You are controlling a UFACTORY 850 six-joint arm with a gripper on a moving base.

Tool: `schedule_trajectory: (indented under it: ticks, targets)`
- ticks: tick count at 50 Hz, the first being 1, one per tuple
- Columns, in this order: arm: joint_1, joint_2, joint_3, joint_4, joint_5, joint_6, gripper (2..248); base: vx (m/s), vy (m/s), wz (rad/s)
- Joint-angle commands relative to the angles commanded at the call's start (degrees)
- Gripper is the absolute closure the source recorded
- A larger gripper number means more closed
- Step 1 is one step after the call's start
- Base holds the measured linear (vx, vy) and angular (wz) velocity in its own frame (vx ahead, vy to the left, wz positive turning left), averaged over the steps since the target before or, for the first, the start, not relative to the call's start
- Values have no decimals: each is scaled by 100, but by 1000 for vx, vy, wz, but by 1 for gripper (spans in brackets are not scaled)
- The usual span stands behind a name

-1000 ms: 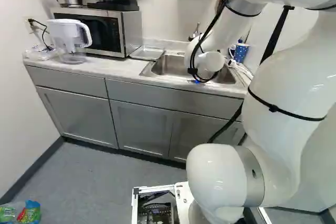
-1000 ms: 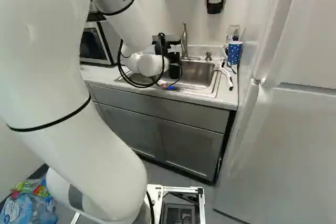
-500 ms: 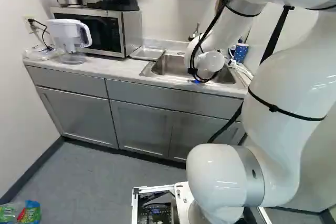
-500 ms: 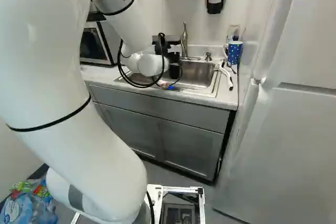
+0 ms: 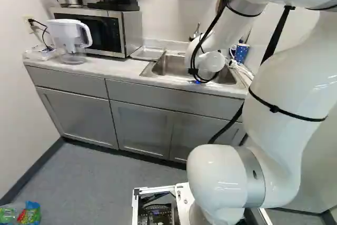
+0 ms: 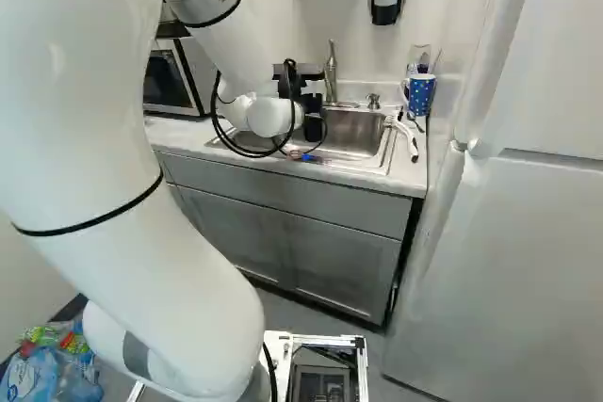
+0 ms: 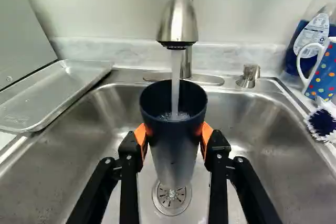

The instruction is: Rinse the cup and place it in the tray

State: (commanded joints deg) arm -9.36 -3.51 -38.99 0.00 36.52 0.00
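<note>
Over the sink [image 6: 353,133], my gripper [image 6: 311,112] shows only partly in the right base view. In the wrist view the gripper [image 7: 173,139] is shut on a dark blue cup [image 7: 173,153], an orange pad against each side. The cup is upright, above the drain of the sink [image 7: 262,129]. Water runs from the faucet [image 7: 178,22] into its open mouth, and some water shows inside. A metal tray [image 7: 50,95] lies on the counter at the sink's edge, on the microwave's side; the tray [image 5: 148,52] also shows in the left base view.
A polka-dot mug [image 7: 321,72], a soap bottle [image 7: 310,40] and a brush [image 7: 321,121] stand or lie beside the sink. The microwave [image 5: 100,31] and a white pitcher [image 5: 68,38] are on the counter. A white fridge [image 6: 509,233] is close at the right of the right base view.
</note>
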Motion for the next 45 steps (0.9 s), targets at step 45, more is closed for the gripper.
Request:
schedule_trajectory:
  ticks: [45]
  targets:
    - [0, 0, 0, 0, 0, 0, 129, 0, 0, 0]
